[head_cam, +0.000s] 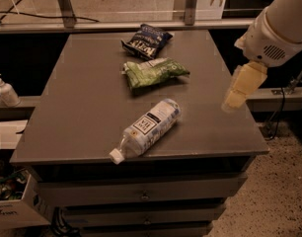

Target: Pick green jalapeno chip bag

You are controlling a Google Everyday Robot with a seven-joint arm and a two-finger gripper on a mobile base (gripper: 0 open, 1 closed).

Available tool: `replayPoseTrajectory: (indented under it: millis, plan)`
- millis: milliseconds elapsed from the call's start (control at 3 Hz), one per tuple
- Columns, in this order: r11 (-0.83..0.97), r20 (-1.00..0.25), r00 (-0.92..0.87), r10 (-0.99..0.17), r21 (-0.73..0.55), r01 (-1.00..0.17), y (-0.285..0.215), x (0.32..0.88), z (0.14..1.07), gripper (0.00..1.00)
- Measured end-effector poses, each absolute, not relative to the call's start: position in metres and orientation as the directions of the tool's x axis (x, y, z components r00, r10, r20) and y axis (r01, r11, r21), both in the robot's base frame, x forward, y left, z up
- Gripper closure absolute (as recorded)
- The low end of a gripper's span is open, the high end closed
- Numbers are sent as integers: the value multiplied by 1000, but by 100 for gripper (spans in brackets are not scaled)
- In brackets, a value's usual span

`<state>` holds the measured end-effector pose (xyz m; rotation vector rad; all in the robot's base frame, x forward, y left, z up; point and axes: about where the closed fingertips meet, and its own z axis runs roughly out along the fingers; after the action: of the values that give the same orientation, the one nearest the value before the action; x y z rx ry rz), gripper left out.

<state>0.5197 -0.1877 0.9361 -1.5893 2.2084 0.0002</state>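
Hovering above the right edge of the table [77, 102], the hand [234, 98] sits well apart from the green chip bag [153, 72] mid-table; it is open. Reaching over, it might grab the blue bag [143, 41] just behind, or knock the bottle [148, 127].

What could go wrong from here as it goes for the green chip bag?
The gripper hangs by the right edge of the table, apart from the green jalapeno chip bag. The dark blue chip bag lies close behind it; a grasp aimed too far back might catch that instead. The bottle lies on its side in front and may roll if nudged.
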Motion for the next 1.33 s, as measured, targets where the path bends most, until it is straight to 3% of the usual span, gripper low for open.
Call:
replayPoseTrajectory:
  millis: [1333]
  plan:
    - [482, -588, -345, -731, -88, -872, -90, 663, 898, 0]
